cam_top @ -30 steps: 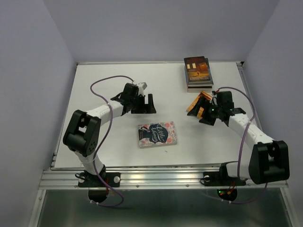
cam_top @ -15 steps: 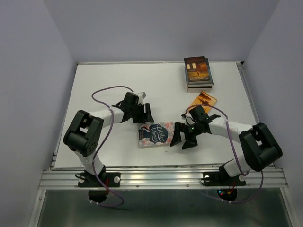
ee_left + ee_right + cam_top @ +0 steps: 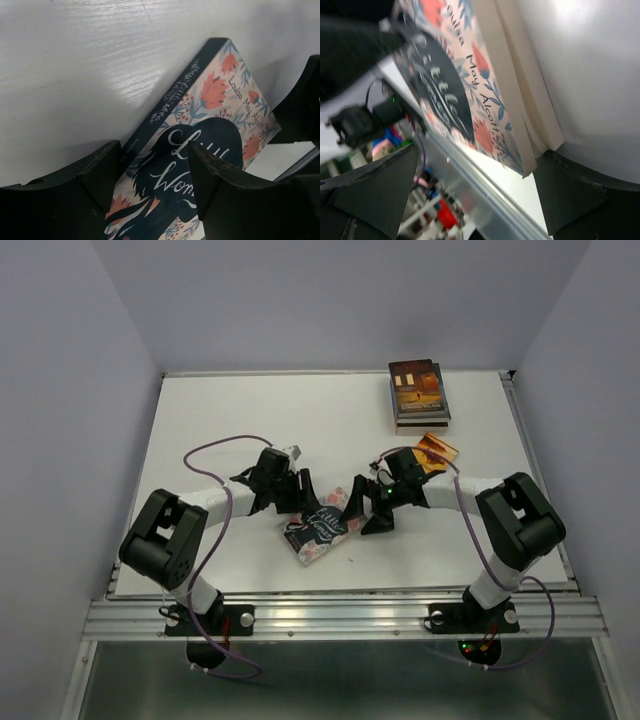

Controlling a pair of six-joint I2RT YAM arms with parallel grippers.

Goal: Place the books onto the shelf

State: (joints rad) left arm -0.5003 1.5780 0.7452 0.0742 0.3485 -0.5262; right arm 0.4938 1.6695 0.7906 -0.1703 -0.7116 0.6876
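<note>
Both arms are converging on the now-skewed navy, pink-flowered glossy paperback (image 3: 315,530). The right gripper (image 3: 363,517) is gaping and the left gripper's (image 3: 304,496) hold is unclear, so an uneven pinch is risking a slip.

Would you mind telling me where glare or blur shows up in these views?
Left wrist: a glare streak on the table near the flowered book, whose title is legible. Right wrist: the table is washed out at upper right, and the background beyond its edge is blurred. Top external: even light, sharp, only soft shadows.
</note>
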